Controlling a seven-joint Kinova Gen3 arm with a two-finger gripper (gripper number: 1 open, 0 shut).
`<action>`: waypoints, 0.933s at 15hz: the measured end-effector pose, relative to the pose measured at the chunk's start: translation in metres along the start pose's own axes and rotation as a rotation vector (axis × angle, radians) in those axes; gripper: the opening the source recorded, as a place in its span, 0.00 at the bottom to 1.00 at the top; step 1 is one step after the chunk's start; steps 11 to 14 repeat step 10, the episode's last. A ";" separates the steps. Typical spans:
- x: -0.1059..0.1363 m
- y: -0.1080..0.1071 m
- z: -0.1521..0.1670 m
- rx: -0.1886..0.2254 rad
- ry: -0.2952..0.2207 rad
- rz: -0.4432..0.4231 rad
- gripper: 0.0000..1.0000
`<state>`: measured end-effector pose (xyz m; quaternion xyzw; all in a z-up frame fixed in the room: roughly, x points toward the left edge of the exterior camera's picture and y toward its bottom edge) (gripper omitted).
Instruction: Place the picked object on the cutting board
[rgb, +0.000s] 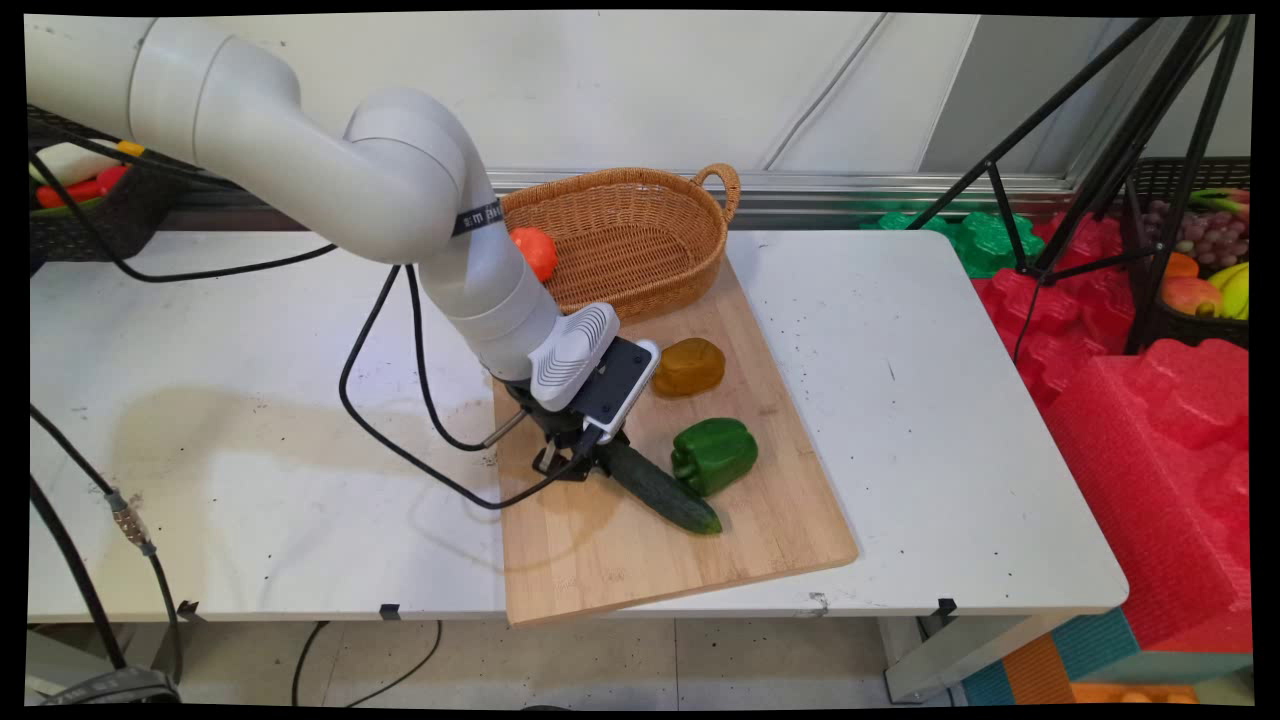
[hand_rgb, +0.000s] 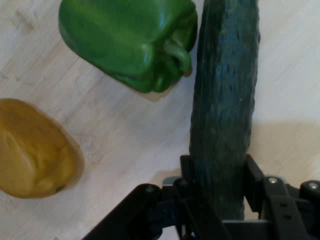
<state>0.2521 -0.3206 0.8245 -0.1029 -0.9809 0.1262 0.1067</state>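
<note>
A dark green cucumber (rgb: 660, 488) lies on the wooden cutting board (rgb: 620, 570). My gripper (rgb: 590, 455) is down at its upper-left end. In the hand view the cucumber (hand_rgb: 225, 100) runs up between the two black fingers (hand_rgb: 187, 170), which press on both its sides, so the gripper (hand_rgb: 220, 167) is shut on it. A green bell pepper (rgb: 714, 453) (hand_rgb: 130, 42) lies just beside the cucumber. A yellow-brown potato (rgb: 688, 366) (hand_rgb: 32, 150) sits further back on the board.
A wicker basket (rgb: 620, 180) stands at the board's far end, with an orange-red fruit (rgb: 535, 250) at its left side. A black tripod (rgb: 1090, 170), red foam blocks (rgb: 1150, 430) and a crate of fruit (rgb: 1200, 260) are off the table's right.
</note>
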 end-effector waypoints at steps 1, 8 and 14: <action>-0.002 -0.002 0.001 -0.004 0.000 0.002 0.00; -0.010 -0.007 -0.001 -0.012 0.003 0.002 1.00; -0.012 -0.008 -0.003 -0.011 0.005 0.000 1.00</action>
